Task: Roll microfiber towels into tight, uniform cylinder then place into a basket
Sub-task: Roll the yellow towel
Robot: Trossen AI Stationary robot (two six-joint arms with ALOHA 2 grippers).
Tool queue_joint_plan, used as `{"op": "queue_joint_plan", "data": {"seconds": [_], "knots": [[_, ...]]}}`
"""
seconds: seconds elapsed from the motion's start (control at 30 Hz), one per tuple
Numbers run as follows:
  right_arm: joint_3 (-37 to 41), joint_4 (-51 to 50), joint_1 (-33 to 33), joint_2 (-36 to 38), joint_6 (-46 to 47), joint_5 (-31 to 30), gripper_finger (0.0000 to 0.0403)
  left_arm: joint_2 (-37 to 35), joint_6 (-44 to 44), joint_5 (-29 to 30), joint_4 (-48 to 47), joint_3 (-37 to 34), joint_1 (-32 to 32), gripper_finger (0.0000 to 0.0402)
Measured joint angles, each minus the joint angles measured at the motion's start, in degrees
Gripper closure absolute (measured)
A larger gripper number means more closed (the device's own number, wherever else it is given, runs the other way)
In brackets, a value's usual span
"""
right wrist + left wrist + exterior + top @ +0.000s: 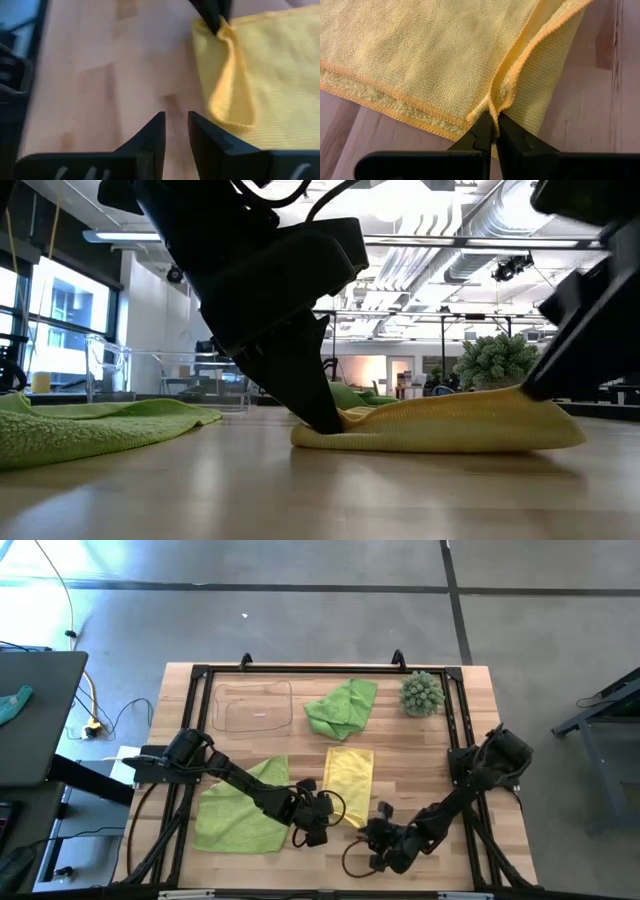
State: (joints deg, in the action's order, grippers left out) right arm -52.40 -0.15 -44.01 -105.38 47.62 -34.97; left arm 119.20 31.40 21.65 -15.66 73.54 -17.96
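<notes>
Left hand pinches the yellow towel

The left hand [494, 131] is closed tight on the yellow towel's [349, 772] near corner. The right hand [175, 131], slightly open and empty, hovers just beside that towel.

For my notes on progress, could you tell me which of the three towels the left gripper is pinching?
The yellow towel, folded mid-table; the left gripper pinches its edge. Both green towels lie untouched.

Two green towels [241, 808] [342, 708], one yellow towel [349, 773]

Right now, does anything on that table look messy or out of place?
Yes. One green towel lies crumpled beside the basket, not rolled. The yellow towel is puckered at its near edge where the left tool pinches it.
</notes>
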Motion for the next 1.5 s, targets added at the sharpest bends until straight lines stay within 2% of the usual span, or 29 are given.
{"op": "queue_joint_plan", "data": {"seconds": [0.17, 0.4, 0.5, 0.73, 1.0, 1.27, 1.5], "knots": [[0.0, -4.2, 2.2, 0.0, 0.3, -2.3, 0.0327, 0.0, 0.0, 0.0, 0.0, 0.0, 0.0, 0.0394], [0.0, -11.0, 4.6, 0.0, 3.5, 2.4, 0.0327, 0.0, 0.0, 0.2, 0.0, 0.0, 0.0, 0.0394], [0.0, -11.1, 4.6, 0.0, 3.9, 3.0, 0.0328, 0.1, -0.9, 2.6, 0.0, -0.1, 0.0, 0.0387], [0.0, -11.7, 4.6, 0.0, 4.9, 3.2, 0.0328, -0.3, -5.3, 4.4, -0.5, -0.1, -0.6, 0.0335], [0.0, -12.5, 4.6, 0.0, 5.0, 3.7, 0.0328, -5.0, -8.2, 3.9, -5.7, -0.1, -1.0, 0.0269], [0.0, -12.5, 4.6, 0.0, 4.9, 3.7, 0.0328, -6.7, -20.5, 1.5, -0.8, -0.1, -3.5, 0.0259], [0.0, -12.4, 4.6, 0.0, 4.9, 3.8, 0.0327, -4.0, -27.4, 1.4, 2.8, -0.1, -3.8, 0.0251]]}}
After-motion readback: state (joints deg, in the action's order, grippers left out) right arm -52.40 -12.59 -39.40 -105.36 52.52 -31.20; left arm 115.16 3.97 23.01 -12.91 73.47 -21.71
